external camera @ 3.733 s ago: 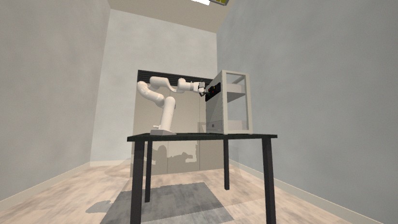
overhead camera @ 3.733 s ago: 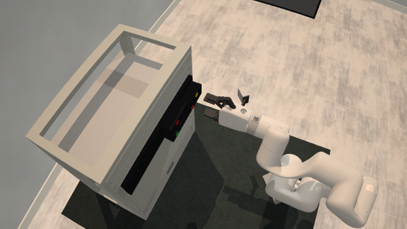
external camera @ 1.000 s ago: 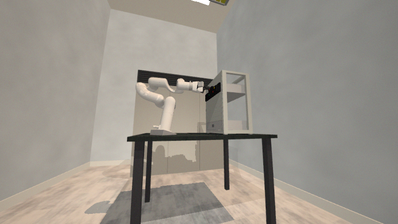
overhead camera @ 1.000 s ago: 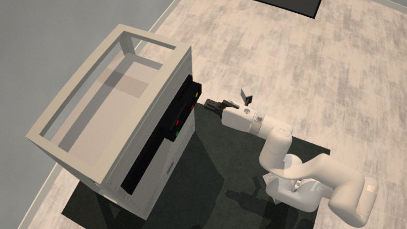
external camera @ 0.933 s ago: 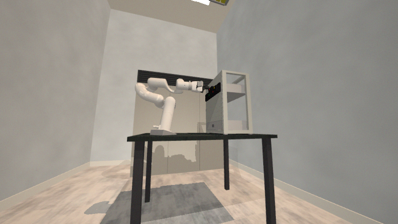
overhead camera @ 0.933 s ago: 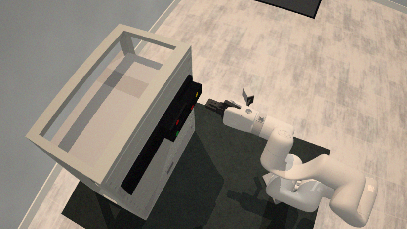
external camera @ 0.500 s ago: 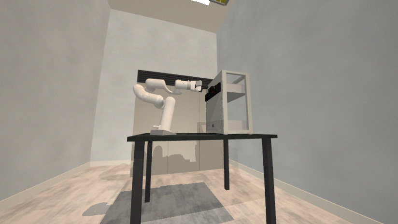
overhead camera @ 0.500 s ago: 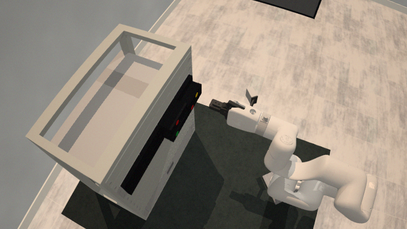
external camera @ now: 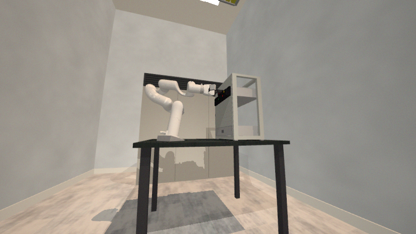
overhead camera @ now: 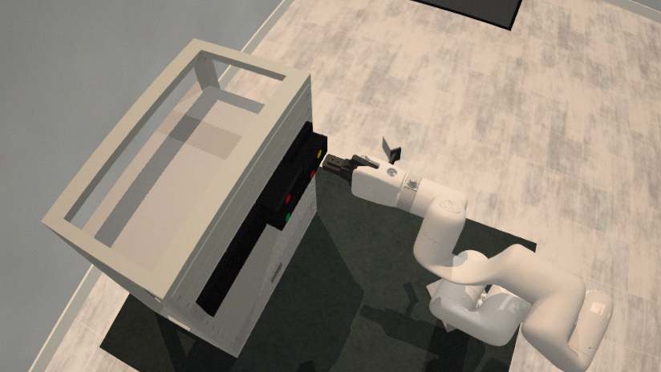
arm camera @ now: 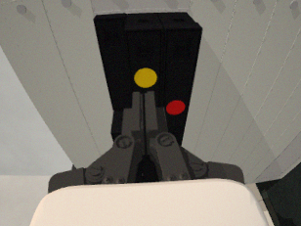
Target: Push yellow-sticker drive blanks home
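The beige open-frame rack (overhead camera: pixel 184 171) stands on the dark table, with the black storage chassis (overhead camera: pixel 277 194) in its front. Four black blanks stand out. One carries a yellow sticker (overhead camera: pixel 318 152), two carry red stickers (overhead camera: pixel 312 173) (overhead camera: pixel 288 198), and one carries a green sticker (overhead camera: pixel 287 216). My gripper (overhead camera: pixel 326 162) is shut and empty, with its fingertips right at the front of the yellow-sticker blank. In the wrist view the shut fingers point just under the yellow sticker (arm camera: pixel 146 77), with a red sticker (arm camera: pixel 175 108) to the right. I cannot tell whether the tips touch the blank.
The rack (external camera: pixel 240 106) stands at the table's far right end, and the arm's base (external camera: pixel 170 137) is mounted on the left of the table top. The walls stand close behind and beside the rack.
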Robot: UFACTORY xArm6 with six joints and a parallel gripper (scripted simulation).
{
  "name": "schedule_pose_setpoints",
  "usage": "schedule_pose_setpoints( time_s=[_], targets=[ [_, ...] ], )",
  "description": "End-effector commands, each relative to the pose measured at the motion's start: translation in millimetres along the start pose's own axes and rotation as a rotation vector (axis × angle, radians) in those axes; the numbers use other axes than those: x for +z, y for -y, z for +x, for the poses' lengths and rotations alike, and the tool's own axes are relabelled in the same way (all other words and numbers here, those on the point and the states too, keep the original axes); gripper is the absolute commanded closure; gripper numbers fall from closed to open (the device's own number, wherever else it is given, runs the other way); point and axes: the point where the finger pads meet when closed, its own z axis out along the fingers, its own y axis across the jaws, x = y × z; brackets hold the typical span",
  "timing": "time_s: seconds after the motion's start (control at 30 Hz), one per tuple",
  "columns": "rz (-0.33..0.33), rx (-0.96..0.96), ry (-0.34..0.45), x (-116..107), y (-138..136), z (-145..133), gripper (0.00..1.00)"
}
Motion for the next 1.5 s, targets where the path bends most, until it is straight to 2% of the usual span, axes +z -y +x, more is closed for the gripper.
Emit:
schedule_pose_setpoints(
  time_s=[0.0,0.43,0.67,1.47],
  targets=[
    [0.017,-0.004,-0.01,12.6,1.9,-0.5,1.0],
    [0.017,-0.004,-0.01,13.0,1.9,-0.5,1.0],
    [0.017,-0.004,-0.01,22.1,2.0,-0.3,1.0],
    [0.017,-0.004,-0.01,32.5,2.3,-0.3,1.0]
  ],
)
